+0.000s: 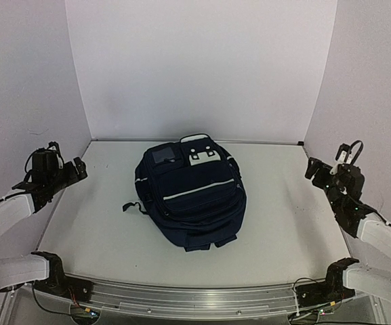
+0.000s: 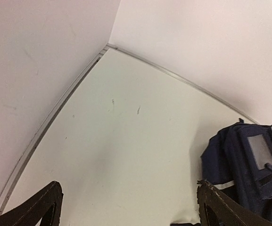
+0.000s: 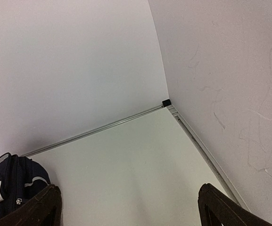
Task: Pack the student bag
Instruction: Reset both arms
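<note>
A dark navy bag lies flat in the middle of a white desk, front side up. Its top handle and white patches point toward the back wall. A thin grey stripe runs across the front of the bag. A small black strap loop sticks out from the bag's left side.

The left pincer hovers well to the left of the bag, its jaws spread wide with nothing between them. The right pincer hovers well to the right of the bag, also spread wide and holding nothing. Neither touches the bag.
</note>
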### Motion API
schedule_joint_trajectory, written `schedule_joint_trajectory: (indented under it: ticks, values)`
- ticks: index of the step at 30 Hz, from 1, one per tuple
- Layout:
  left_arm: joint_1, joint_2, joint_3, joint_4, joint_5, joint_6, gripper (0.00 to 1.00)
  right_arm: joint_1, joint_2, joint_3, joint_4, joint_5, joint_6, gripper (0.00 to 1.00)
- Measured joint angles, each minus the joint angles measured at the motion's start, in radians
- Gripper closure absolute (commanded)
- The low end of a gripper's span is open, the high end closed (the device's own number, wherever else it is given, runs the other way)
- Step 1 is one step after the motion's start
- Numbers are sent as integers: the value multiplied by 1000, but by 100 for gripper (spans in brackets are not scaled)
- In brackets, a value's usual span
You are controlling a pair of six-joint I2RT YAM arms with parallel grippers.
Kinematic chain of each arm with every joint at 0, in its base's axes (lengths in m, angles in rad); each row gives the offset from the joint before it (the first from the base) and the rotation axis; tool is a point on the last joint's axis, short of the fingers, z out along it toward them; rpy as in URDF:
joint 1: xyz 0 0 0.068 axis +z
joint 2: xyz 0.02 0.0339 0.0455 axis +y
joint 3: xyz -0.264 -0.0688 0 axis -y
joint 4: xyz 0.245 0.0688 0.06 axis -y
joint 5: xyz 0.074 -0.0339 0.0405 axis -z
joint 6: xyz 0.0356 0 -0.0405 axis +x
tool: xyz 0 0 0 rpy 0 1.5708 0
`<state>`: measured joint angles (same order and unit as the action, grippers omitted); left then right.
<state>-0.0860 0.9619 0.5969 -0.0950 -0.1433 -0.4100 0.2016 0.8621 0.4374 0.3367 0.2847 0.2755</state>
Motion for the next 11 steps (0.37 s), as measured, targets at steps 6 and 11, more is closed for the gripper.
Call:
schedule_joint_trajectory:
  ticks: [6, 11]
  values:
    - [0, 10, -182, 150, -95, 44, 0, 0, 1, -190, 216, 44, -41, 2]
    - [0, 11, -201, 252, -117, 66, 0, 0, -4, -224, 323, 67, -61, 2]
